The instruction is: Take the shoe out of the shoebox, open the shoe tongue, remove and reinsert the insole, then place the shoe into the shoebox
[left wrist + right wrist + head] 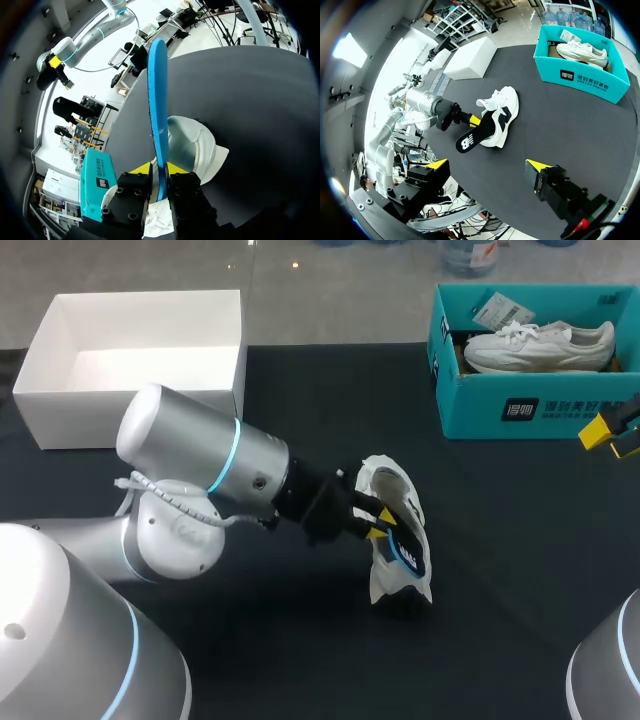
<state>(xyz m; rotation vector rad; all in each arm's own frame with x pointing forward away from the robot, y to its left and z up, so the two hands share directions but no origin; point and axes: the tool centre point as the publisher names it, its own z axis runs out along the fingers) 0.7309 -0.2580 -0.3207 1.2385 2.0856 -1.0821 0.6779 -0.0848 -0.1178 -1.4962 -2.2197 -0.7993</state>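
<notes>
Left end effector (159, 169) is clamped on the insole (157, 100), with a yellow tip pressed to each face of the sheet, which I see edge-on. The insole sits right against the white shoe (385, 480) lying mid-table (520, 540); I can't tell whether its end is inside. My right end effector (487, 165) hangs with its fingers wide apart, gripping nothing, just in front of the teal shoebox (520, 410), which holds a second shoe (540, 345). A white box (80, 415) sits far left

Bright, even overhead light. Soft shadow on matte black table (520, 570) beside white-and-black sneaker (390, 485); highlights on glossy silver left arm (190, 455).
</notes>
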